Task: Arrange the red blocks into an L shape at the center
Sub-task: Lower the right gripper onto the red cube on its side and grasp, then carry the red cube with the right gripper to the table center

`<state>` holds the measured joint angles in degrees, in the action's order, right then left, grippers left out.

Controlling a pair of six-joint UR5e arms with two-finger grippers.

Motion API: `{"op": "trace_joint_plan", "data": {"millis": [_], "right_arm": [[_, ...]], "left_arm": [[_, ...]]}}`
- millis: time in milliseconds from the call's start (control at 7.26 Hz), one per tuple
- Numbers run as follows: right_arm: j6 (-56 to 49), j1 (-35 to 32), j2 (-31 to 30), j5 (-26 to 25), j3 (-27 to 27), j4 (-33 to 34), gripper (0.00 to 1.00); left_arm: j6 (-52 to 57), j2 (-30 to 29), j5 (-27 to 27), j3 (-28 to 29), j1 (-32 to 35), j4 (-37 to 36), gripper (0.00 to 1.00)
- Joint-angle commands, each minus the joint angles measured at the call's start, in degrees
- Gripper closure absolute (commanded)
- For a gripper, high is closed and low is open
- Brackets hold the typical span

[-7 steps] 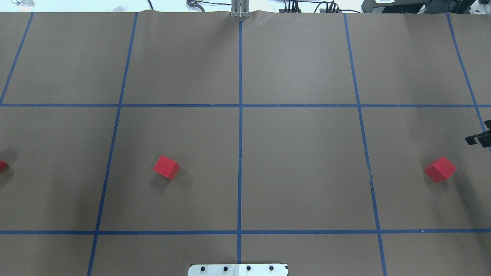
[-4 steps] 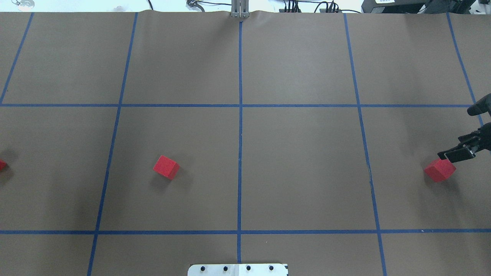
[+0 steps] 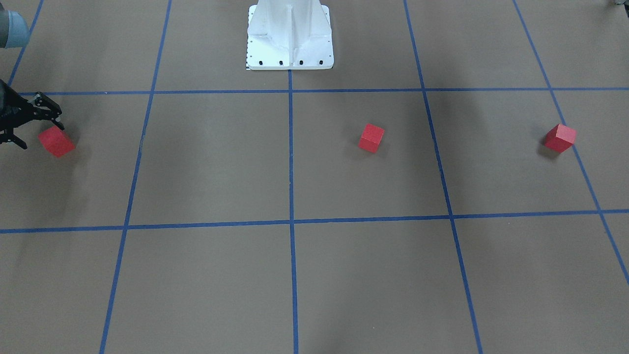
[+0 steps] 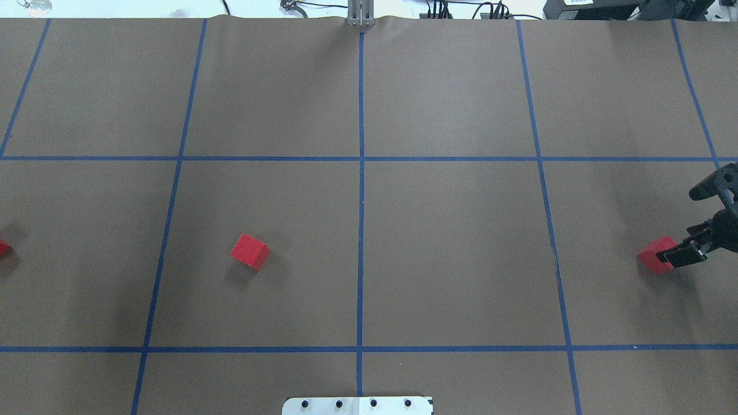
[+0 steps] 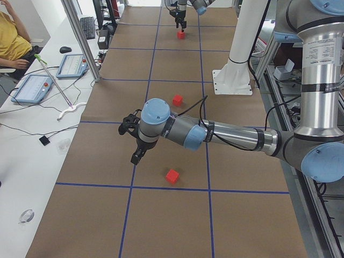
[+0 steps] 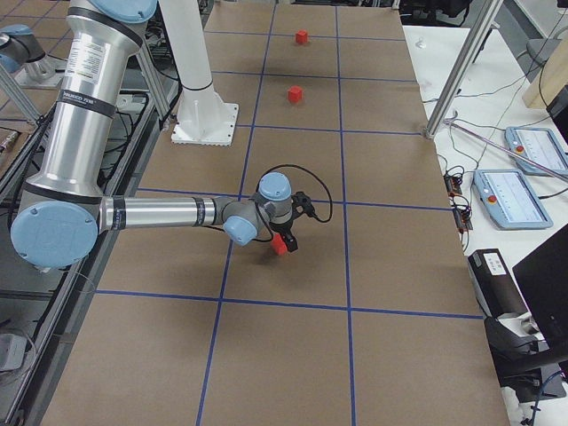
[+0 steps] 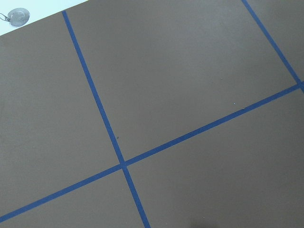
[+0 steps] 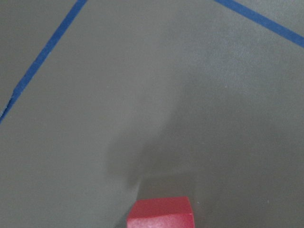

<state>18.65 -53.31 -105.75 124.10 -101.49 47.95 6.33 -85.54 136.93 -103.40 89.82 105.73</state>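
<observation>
— Okay, nearest from the left end first; left arm pose?
— Forearm stretched out low and about level over the table (image 4: pixel 450 230); wrist bent down; left gripper (image 5: pixel 132 142) hangs off the surface by a crossing of the blue tape lines (image 4: pixel 361 230); fingers wide or narrow, cannot tell from that side view; its wrist camera shows paper, tape and, at the top left, a white edge with a round metal thing.
— Block there?
— Left red block (image 5: pixel 172 176) flat on the table near that gripper, apart from it, on the camera's side of the forearm; just beside a tape line.
— Next out?
— Middle red block (image 4: pixel 249 252); alone in the square just left of the centre line, askew to the grid; well apart from the other two.
— Far end?
— Right arm reaches out low, forearm about level, wrist turned down; right gripper (image 3: pixel 42 131) spread wide, holding nothing, tilted over the right red block (image 3: pixel 56 142); one finger crosses the block's outer edge in the overhead view; wrist camera has the block at bottom centre, no fingers around it; block flat on the table in the end square.
— L shape?
— Not formed; three blocks in a loose row, none touching.
</observation>
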Motion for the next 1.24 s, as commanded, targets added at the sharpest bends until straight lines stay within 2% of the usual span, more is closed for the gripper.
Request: {"op": "trace_joint_plan", "data": {"millis": [0,413,551,689,827,965,1103], "right_arm": [[0.1,1.4,0.2,-0.9,0.8,0.0,0.01],[0.1,2.9,0.4,-1.0,1.2,0.2,0.01],[0.1,3.2,0.5,-1.0,1.6,0.3,0.05],[0.1,3.2,0.5,-0.7,1.9,0.4,0.31],[0.1,3.2,0.6,-0.7,2.3,0.6,0.8],[0.1,3.2,0.7,-0.7,2.3,0.6,1.0],[0.1,3.1,1.0,-0.4,1.7,0.5,1.0]], "left_arm": [[0.0,-0.1,0.0,0.0,0.0,0.0,0.0],[0.0,-0.1,0.0,0.1,0.0,0.0,0.0],[0.0,-0.1,-0.1,0.1,-0.1,0.0,0.0],[0.0,-0.1,0.0,0.1,0.0,0.0,0.0],[0.0,-0.1,0.0,0.1,0.0,0.0,0.0],[0.0,-0.1,0.0,0.1,0.0,0.0,0.0],[0.0,-0.1,0.0,0.1,0.0,0.0,0.0]]}}
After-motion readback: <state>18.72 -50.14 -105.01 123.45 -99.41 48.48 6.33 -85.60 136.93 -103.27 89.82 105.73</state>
